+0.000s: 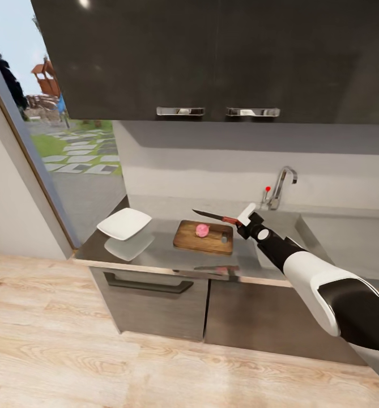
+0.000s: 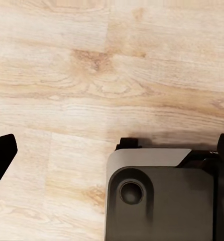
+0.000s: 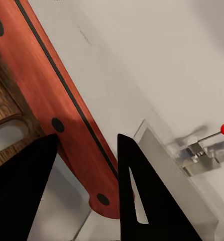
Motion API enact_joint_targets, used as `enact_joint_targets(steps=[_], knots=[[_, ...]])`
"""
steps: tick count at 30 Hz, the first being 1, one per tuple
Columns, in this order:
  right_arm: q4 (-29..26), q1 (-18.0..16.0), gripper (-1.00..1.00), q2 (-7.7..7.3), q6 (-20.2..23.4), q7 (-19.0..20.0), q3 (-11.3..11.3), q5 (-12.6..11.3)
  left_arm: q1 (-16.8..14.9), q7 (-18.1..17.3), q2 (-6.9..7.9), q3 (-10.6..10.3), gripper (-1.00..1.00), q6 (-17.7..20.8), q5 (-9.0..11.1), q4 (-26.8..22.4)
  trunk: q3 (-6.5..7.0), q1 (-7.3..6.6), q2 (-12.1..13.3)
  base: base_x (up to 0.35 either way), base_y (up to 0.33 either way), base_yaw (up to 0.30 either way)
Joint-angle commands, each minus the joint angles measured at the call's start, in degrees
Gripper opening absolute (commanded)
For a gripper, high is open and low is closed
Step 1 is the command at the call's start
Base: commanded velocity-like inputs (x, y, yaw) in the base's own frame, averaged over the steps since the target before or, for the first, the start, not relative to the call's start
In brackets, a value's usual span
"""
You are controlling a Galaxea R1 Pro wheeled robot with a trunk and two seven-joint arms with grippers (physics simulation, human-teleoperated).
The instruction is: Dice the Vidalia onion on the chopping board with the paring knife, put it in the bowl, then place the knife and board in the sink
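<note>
Nearest the robot, the left gripper (image 2: 112,150) is hanging low over the pale wood floor (image 2: 92,75), its dark fingertips spread wide at the edges of the left wrist view with nothing between them, probably parked out of the way while the other arm works. Further out, the right gripper (image 1: 245,224) is reaching across the countertop (image 1: 166,255) and pinching the red handle of the paring knife (image 1: 214,217), whose dark blade is pointing left, raised above the far edge of the chopping board (image 1: 203,237). In the right wrist view the handle (image 3: 57,110) is running slantwise between the two black fingers (image 3: 137,191), gripped near its butt so the blade stays free for cutting. The pink onion (image 1: 202,229) is sitting on the board just below the blade, apparently waiting to be diced. The white bowl (image 1: 124,222) is lying near the counter's left end, well apart from the board, and the sink (image 1: 302,226) with its faucet (image 1: 282,187) is lying beyond the gripper.
</note>
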Motion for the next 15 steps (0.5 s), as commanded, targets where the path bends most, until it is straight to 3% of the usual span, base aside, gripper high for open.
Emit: enact_joint_targets(steps=[1,6,15], knots=[[0.0,0.0,-1.0,0.0,-0.2,0.5,-0.2,0.5,-0.1,0.1,-0.04,-0.5,1.0,-0.4,0.6,0.3,-0.09,0.04,-0.1,0.172,0.0,0.0],[0.0,-0.1,-1.0,0.09,-0.2,1.7,-0.2,0.5,-0.1,0.1,-0.06,-0.5,1.0,-0.4,0.6,0.3,-0.09,0.04,-0.1,0.114,0.0,0.0],[0.4,0.0,-1.0,0.94,-0.2,3.8,-0.2,0.6,-0.1,0.1,-0.07,-0.5,1.0,-0.4,0.6,0.3,-0.09,0.04,-0.1,0.015,0.0,0.0]])
